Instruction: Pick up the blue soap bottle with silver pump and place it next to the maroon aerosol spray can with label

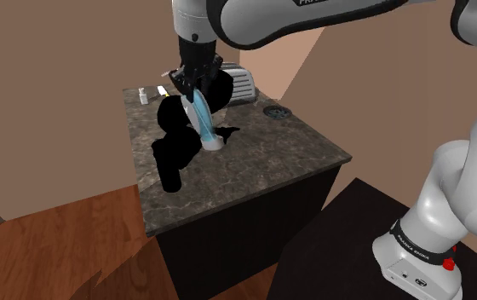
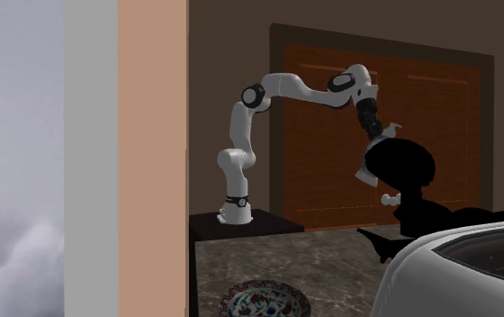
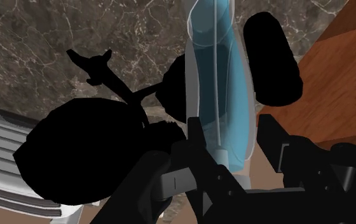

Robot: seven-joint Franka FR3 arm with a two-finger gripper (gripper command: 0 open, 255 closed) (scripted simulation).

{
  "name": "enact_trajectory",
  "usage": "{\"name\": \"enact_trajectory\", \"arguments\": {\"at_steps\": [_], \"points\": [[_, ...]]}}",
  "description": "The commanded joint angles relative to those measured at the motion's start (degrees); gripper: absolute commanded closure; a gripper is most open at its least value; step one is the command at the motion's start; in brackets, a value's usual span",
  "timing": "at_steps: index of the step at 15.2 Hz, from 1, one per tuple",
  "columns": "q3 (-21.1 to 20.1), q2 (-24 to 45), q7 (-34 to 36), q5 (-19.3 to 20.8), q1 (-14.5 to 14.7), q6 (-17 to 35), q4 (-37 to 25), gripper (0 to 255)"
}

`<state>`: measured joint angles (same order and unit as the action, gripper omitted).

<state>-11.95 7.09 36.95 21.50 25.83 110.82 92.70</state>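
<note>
Grasping bottle (image 1: pixel 202 120) at upper end with gripper (image 1: pixel 192 94), just beside toaster (image 1: pixel 241 83). Held tilted lengthwise: base down toward counter (image 1: pixel 271 162), top leaning away from toaster.

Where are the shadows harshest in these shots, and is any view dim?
Shoulder view: a hard, pure black shadow lies on the counter beside the soap bottle. Wrist view: black patches flank the bottle. Second exterior view: dim, with a black silhouette at the arm's end.

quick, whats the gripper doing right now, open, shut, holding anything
Gripper: closed on the blue soap bottle, holding it at a tilt.
</note>
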Motion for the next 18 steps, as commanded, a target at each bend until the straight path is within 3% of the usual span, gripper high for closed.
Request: {"name": "enact_trajectory", "arguments": {"at_steps": [1, 18], "points": [[0.1, -0.3, 0.5, 0.2, -0.1, 1.7, 1.9, 255], [0.6, 1.4, 5.2, 2.9, -0.4, 13.2, 12.6, 255]]}}
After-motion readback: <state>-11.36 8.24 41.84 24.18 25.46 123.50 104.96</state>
